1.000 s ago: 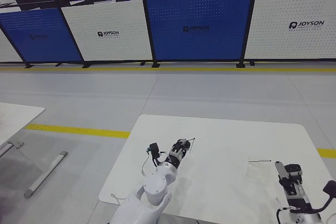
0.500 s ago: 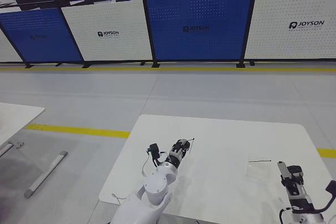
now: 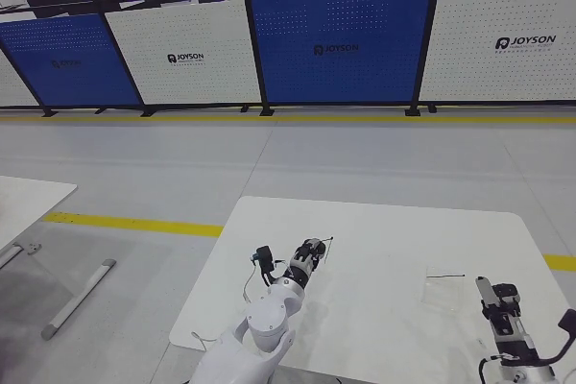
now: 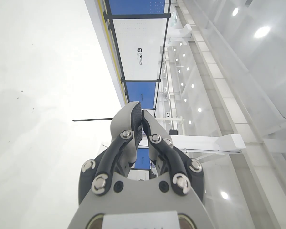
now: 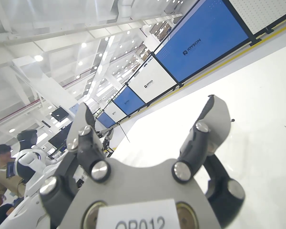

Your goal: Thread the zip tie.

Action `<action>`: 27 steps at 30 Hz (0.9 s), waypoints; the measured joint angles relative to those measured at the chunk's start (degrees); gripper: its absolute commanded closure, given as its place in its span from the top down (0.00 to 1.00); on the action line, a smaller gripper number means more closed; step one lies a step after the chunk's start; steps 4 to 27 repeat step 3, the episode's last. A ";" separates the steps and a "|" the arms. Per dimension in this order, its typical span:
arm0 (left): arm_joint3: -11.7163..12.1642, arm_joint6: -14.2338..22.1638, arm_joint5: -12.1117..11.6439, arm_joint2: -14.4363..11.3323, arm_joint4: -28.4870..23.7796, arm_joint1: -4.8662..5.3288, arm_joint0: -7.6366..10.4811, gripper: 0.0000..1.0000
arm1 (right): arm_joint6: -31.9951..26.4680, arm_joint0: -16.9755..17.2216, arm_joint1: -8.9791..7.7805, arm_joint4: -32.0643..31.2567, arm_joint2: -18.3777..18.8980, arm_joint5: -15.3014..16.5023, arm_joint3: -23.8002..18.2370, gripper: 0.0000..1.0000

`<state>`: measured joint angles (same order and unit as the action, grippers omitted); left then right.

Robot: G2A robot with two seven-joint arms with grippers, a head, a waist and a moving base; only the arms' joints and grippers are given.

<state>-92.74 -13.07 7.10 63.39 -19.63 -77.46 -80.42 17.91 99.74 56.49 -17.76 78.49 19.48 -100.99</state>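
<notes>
Black zip tie (image 4: 93, 120) is being pinched in the closed left fingers (image 4: 126, 122), tail jutting sideways from them, free for threading; right fingers (image 5: 217, 113) are gaping, holding nothing.

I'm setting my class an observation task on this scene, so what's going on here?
The left arm holds a black zip tie in its shut jaws over the white table. The right arm is by the table's near edge with jaws open, close to a second zip tie lying on the table. No loop shows yet, so threading seems not to have begun.
</notes>
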 measured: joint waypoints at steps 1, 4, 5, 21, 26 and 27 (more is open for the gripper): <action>0.00 0.00 0.00 0.00 0.00 0.00 0.00 0.00 | 0.00 0.00 0.00 0.00 0.00 0.00 0.00 1.00; 0.00 0.00 0.00 0.00 0.00 0.00 0.00 0.00 | 0.00 0.00 0.00 0.00 0.00 0.00 0.00 1.00; 0.00 0.00 0.00 0.00 0.00 0.00 0.00 0.00 | 0.00 0.00 0.00 0.00 0.00 0.00 0.00 1.00; 0.00 0.00 0.00 0.00 0.00 0.00 0.00 0.00 | 0.00 0.00 0.00 0.00 0.00 0.00 0.00 1.00; 0.00 0.00 0.00 0.00 0.00 0.00 0.00 0.00 | 0.00 0.00 0.00 0.00 0.00 0.00 0.00 1.00; 0.00 0.00 0.00 0.00 0.00 0.00 0.00 0.00 | 0.00 0.00 0.00 0.00 0.00 0.00 0.00 1.00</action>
